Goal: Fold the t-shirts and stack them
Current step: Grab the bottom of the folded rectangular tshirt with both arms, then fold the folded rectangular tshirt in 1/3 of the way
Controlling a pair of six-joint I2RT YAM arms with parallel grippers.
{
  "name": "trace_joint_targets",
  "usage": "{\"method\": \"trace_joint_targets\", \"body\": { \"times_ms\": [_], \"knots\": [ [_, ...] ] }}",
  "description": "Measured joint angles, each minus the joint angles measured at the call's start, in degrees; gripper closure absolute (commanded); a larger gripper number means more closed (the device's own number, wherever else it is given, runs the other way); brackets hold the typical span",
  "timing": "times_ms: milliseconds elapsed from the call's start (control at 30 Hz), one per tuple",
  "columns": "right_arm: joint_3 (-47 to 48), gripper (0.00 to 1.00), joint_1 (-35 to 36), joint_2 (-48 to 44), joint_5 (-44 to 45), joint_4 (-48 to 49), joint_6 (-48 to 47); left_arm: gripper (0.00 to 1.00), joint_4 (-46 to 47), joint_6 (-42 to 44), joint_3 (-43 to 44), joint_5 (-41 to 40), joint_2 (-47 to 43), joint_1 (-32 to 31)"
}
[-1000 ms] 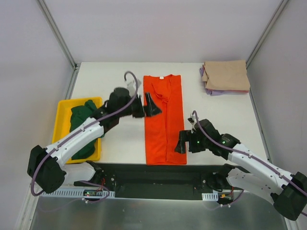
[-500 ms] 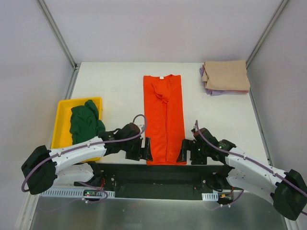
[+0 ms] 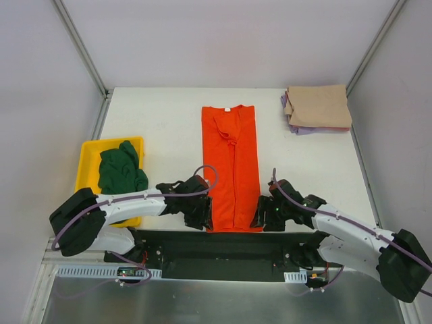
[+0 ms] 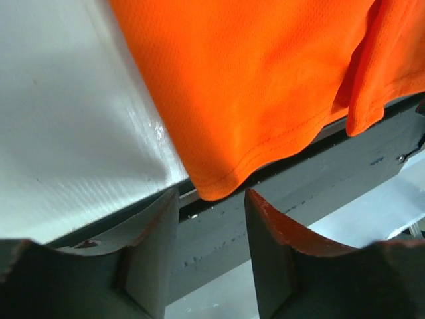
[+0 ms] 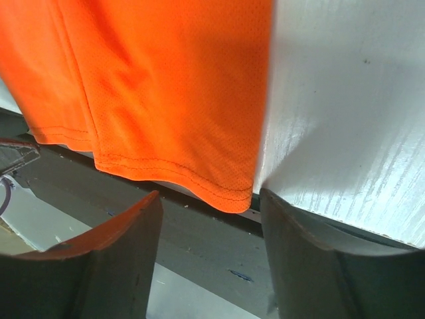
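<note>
- two claws sit low at the near edge of the white table (image 3: 162,121), one at each near corner of the bright orange-red cloth t-shirt (image 3: 231,162).
- the bright orange-red cloth t-shirt lies flat in the middle of the table, folded lengthwise into a long narrow strip, collar at the far end, hem at the near edge.
- both of its long sides are turned in and meet along a line down the middle.
- the left claw (image 3: 204,217) is at the near-left corner of the hem. in the left wrist view its fingers (image 4: 149,239) are spread apart, and the stitched corner of the shirt (image 4: 252,80) shows in the gap just beyond their tips, not pinched.
- the right claw (image 3: 260,217) is at the near-right corner. in the right wrist view its fingers (image 5: 299,252) are likewise spread wide, and the hem corner (image 5: 153,86) hangs in the gap between them, slightly past the table (image 5: 345,133) edge.
- whether either claw touches the cloth cannot be told.
- the black base rail (image 3: 223,246) runs under the hem, along the near edge.
- a dark green cloth t-shirt (image 3: 121,172) lies crumpled in the yellow plastic tray (image 3: 88,152) at the left side of the table, well apart from the orange one.
- a tan folded t-shirt (image 3: 318,104) rests at the far right corner on top of a pale purple t-shirt (image 3: 299,129), whose edges peek out at the left and near sides.
</note>
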Motion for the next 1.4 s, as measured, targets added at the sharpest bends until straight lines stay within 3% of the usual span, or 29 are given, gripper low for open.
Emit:
{"method": "trace_joint_targets", "body": {
  "times_ms": [267,333,433,1100,1400],
  "knots": [
    [0.0,0.64,-0.1,1.9,1.5,-0.1,0.1,0.87,1.9,-0.6,0.7,0.0,4.3,-0.4],
    [0.0,0.75,-0.1,2.1,2.4,-0.1,0.2,1.0,2.0,-0.6,0.8,0.0,5.0,-0.3],
    [-0.1,0.99,-0.1,2.3,3.7,-0.1,0.1,1.0,2.1,-0.7,0.8,0.0,5.0,-0.4],
    [-2.3,0.99,-0.2,-9.3,1.1,-1.1,-1.0,1.0,1.9,0.0,-1.6,1.4,-5.7,0.1],
    [11.0,1.0,-1.9,-1.2,6.2,-0.2,-6.3,1.0,1.8,3.5,6.3,1.1,-6.4,12.2]
  ]
}}
